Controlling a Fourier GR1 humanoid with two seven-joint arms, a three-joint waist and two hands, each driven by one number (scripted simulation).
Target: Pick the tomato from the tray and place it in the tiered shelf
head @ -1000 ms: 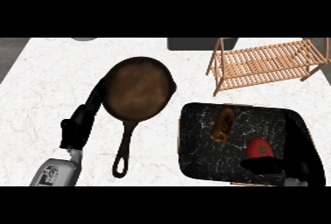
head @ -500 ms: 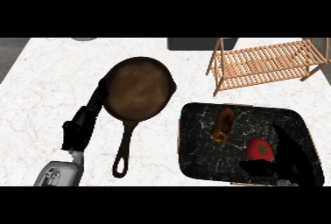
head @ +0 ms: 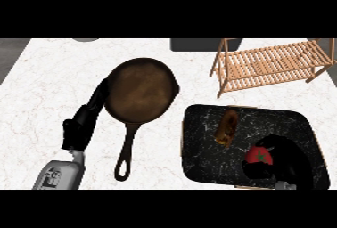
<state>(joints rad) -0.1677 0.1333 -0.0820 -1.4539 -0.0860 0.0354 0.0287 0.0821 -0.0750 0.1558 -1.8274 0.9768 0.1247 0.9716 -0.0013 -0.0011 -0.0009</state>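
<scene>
Right hand (head: 289,156), at the near right edge, has closed in over the last second: its black fingers now curl round the tomato (head: 258,156), arching over its far side and under its near side, where before they stood just beside it. The tomato has barely shifted and sits on the dark tray (head: 204,147), so the grasp looks made but the lift not begun. Left hand (head: 82,127) rests open beside the skillet (head: 141,93), unmoved. A brown food item (head: 228,128) lies farther back on the tray; the tiered shelf (head: 270,62) waits beyond, well apart.
</scene>
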